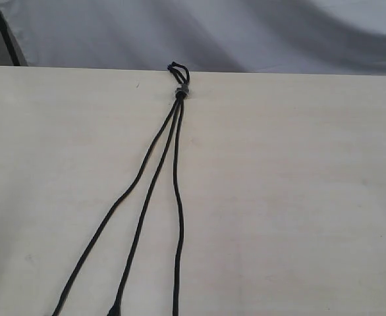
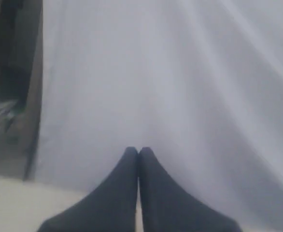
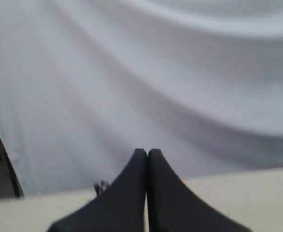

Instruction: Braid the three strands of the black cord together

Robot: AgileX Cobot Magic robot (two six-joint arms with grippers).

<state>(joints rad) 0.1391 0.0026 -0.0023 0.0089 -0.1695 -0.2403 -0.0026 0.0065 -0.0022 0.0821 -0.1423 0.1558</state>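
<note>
The black cord lies on the pale table, bound at the far edge by a small grey band with tiny loops beyond it. Its three strands fan apart toward the near edge, unbraided: the left strand, the middle strand and the right strand. Their tips run out of view. Neither gripper shows in the exterior view. My left gripper is shut with nothing in it. My right gripper is shut and empty too; the cord's looped end shows faintly beside it.
A white cloth backdrop hangs behind the table's far edge. A dark post stands at the back left corner. The wrist views face the cloth with a strip of table below.
</note>
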